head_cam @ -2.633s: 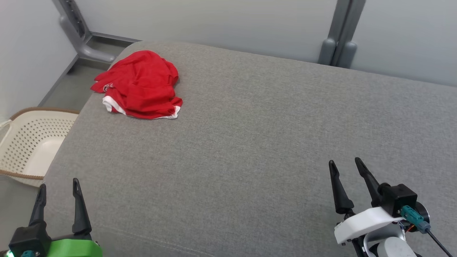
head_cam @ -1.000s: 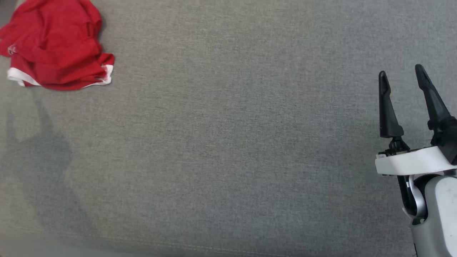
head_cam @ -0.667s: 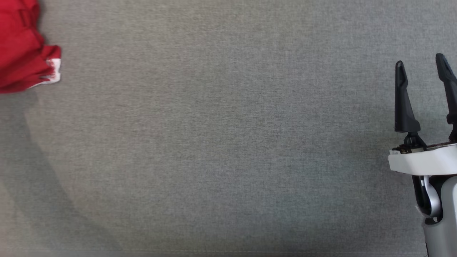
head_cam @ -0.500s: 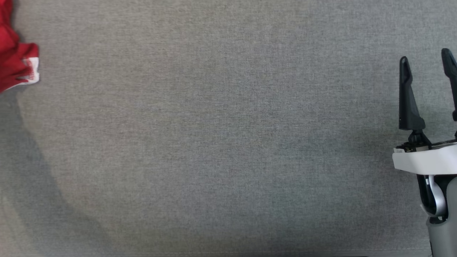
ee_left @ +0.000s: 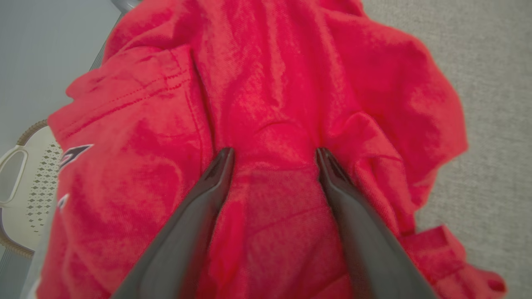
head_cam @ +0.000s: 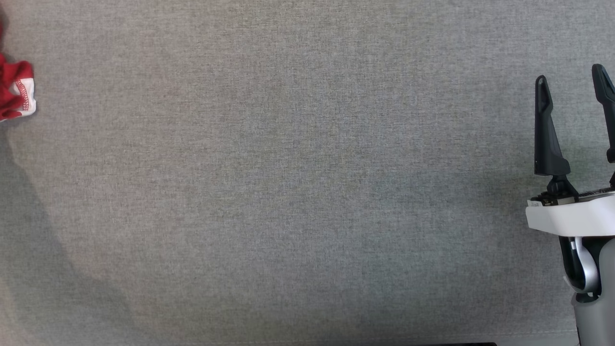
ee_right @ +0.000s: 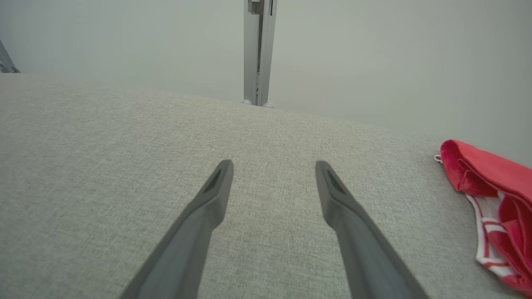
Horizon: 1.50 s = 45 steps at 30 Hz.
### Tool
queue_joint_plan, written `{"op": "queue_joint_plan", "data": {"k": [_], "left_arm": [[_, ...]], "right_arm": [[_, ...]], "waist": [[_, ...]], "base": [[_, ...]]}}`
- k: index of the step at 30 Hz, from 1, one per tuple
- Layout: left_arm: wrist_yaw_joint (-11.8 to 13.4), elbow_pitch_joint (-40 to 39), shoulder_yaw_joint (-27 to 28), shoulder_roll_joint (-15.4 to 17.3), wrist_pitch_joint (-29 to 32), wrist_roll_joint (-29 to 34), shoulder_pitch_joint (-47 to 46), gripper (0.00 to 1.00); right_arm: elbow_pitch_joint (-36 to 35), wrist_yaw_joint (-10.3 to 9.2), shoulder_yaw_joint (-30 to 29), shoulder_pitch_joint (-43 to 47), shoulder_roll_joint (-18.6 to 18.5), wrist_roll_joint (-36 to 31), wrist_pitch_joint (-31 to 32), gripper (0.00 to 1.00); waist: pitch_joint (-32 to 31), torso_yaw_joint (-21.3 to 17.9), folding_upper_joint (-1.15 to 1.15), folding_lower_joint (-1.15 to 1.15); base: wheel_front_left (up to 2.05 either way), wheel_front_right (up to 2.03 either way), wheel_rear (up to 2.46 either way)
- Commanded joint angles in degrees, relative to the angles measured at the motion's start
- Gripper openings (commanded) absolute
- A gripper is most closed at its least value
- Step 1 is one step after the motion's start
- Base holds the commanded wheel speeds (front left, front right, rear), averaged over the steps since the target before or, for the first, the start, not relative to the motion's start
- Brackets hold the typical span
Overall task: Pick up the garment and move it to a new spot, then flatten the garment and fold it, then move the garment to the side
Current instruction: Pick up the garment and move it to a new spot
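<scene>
I'm hovering my left gripper (ee_left: 274, 152) right over the red garment (ee_left: 270, 74), jaws spread wide w/ nothing pinched yet. A raised fold is sitting btwn my two tips, so I'm prob. lining up to close on that ridge for the pick-up. The garment is lying crumpled at the far left corner of the grey cushion (head_cam: 298, 192), close to the cushion's edge, w/ a pale perforated basket (ee_left: 25, 187) showing beyond that edge. I'm parking my right gripper (head_cam: 570, 74) well apart from the cloth, over bare cushion on the right side, jaws likewise wide & empty. I'd guess that's to leave the middle free as the new spot and to be ready for flattening.

Hard to make out: whether my left tips are touching the cloth or hanging just above it, since the wrist cam is too close & the fabric is blurring. The head cam is catching a white-trimmed corner of the garment at its left border, rest cut off. The right wrist cam is cutting off another red garment at its right border. What kind of garment the crumpled one is, I'm not able to tell; a dark mark on one side is unreadable. My right gripper's outer finger is running off the head view's edge.
</scene>
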Motion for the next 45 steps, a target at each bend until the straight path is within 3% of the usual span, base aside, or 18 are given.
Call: {"op": "queue_joint_plan", "data": {"k": [1, 2, 3, 4, 8, 14, 23, 32, 45], "left_arm": [[0.1, 1.7, -1.3, 0.1, 2.1, -0.8, 1.3, 1.00], [0.1, 1.9, -1.6, 0.2, 2.7, -1.5, 1.1, 1.00], [0.1, 2.1, -1.8, 0.3, 2.9, -2.3, 1.1, 0.31], [0.1, 2.2, -2.0, 0.3, 3.1, -2.8, 1.2, 0.00], [0.1, 1.9, -3.3, 1.0, 0.4, -4.6, 1.8, 0.00], [0.1, 0.2, -3.7, 1.7, -12.9, -5.4, 0.5, 0.00], [0.1, -1.6, -7.8, 2.1, -27.6, -0.9, -4.0, 0.00], [1.1, -10.5, -12.1, -1.1, -30.3, 4.2, -8.3, 0.00], [1.5, -26.8, -19.4, -8.1, -26.1, 7.2, -8.5, 0.00]], "right_arm": [[0.0, -0.07, 0.1, 0.0, -0.1, 0.1, 0.1, 1.00], [0.1, -0.07, 0.1, 0.0, -0.1, 0.2, 0.1, 1.00], [0.3, -0.07, 0.1, -0.1, -0.2, 0.3, 0.1, 1.00], [0.4, -0.07, 0.1, -0.2, -0.2, 0.3, 0.0, 1.00], [1.1, -0.07, 0.2, -0.5, 0.4, 0.4, -0.5, 1.00], [3.7, -0.07, 0.7, -0.9, 1.3, 1.0, -2.0, 1.00], [10.7, -0.07, 3.0, -1.3, 3.4, 2.4, -4.9, 1.00], [15.8, -0.07, 4.0, 0.6, 6.1, 3.6, -6.4, 1.00], [17.9, -0.07, 5.2, 2.6, 8.6, 6.6, -6.6, 1.00]], "waist": [[-0.1, -0.1, -0.01, -0.01], [-0.2, -0.1, -0.01, -0.01], [-0.3, -0.3, -0.01, -0.01], [-0.4, -0.3, -0.01, -0.01], [-1.3, -0.8, -0.01, -0.01], [-4.6, -1.0, -0.01, -0.01], [-12.8, -2.8, -0.01, -0.01], [-20.1, -7.3, -0.01, -0.01], [-23.3, -15.5, -0.01, -0.01]], "base": [[0.00, 0.00, 0.00], [0.00, 0.00, 0.00], [0.00, 0.00, 0.00], [0.00, 0.00, 0.00], [0.00, 0.00, 0.00], [0.00, 0.00, 0.00], [0.00, 0.00, 0.00], [0.00, 0.00, 0.00], [0.00, 0.00, 0.00]]}}
